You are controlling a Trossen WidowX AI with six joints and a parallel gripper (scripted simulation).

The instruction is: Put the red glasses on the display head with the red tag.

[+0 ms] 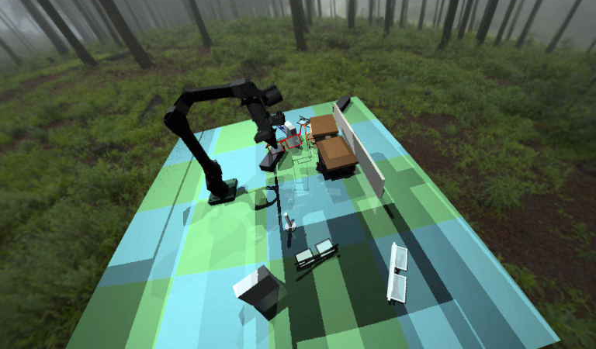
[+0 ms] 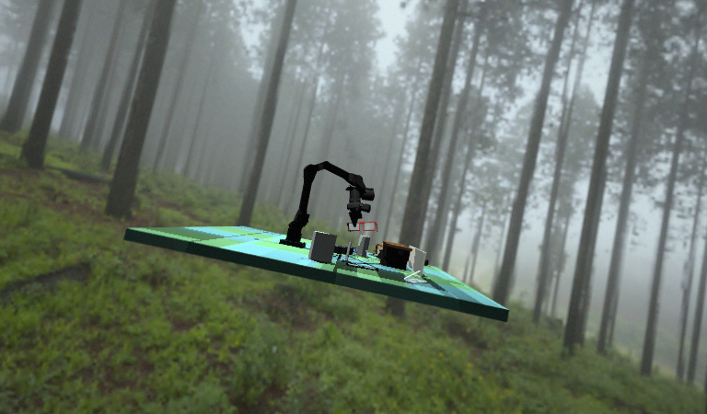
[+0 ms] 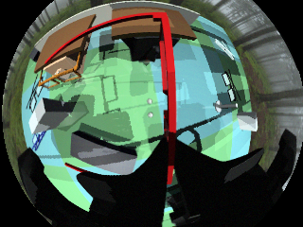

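Observation:
My gripper (image 1: 273, 144) (image 2: 356, 222) (image 3: 167, 142) is shut on the red glasses (image 1: 290, 142) (image 2: 365, 226) (image 3: 167, 89) and holds them in the air above the table. Two display heads with brown tops stand just to the right in the top view: a nearer head (image 1: 336, 153) (image 3: 142, 22) and a farther head (image 1: 323, 126) (image 3: 60, 57). The glasses hang to the left of both heads and touch neither. I cannot make out which head bears the red tag. Thin orange lines show beside the farther head.
A long white wall (image 1: 358, 150) stands behind the heads. A white block (image 1: 289, 128) and a dark block (image 1: 271, 160) lie near the gripper. Black glasses (image 1: 315, 253), white glasses (image 1: 397, 275), a grey box (image 1: 257, 290) and a small stand (image 1: 289, 224) lie nearer the front.

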